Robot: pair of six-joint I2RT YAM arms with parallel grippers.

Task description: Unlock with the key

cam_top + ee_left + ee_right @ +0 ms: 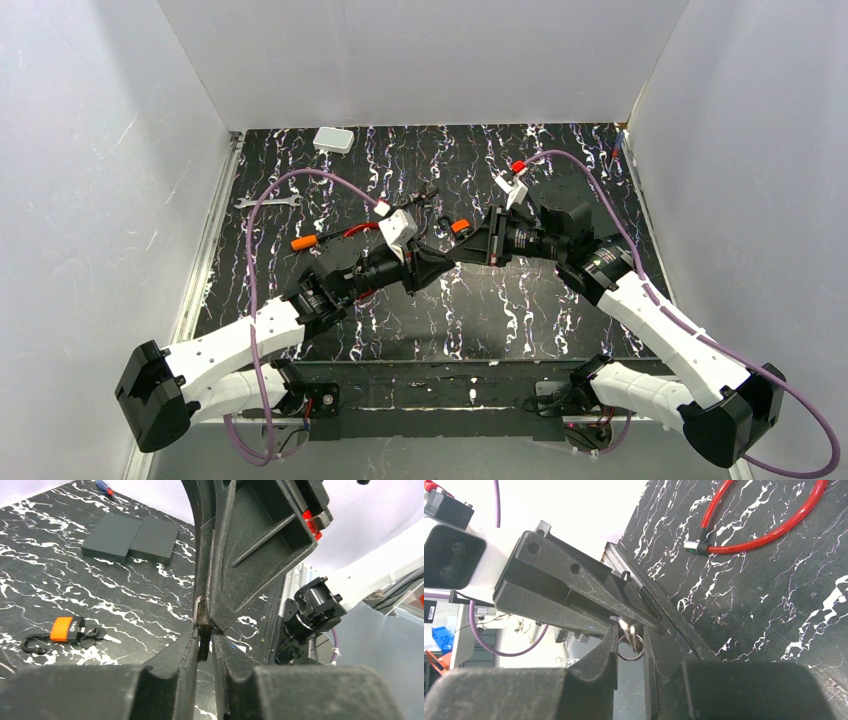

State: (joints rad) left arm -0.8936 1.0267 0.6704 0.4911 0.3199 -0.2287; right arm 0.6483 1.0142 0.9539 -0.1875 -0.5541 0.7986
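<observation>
Over the table [500, 310], left end effector [202, 636] and right end effector [630, 634] clamping the key [200, 614], orange padlock [66, 629] aside

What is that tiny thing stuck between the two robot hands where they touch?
The key: the left gripper and right gripper pinch it tip to tip. Both wrist views show it; the top view hides it.

Top looks down — wrist views, close, share the key [200, 612].

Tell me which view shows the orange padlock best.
Left wrist: the orange padlock lies unobstructed, with its shackle and label visible. Top external shows it only as a small orange spot; right wrist misses it.
</observation>
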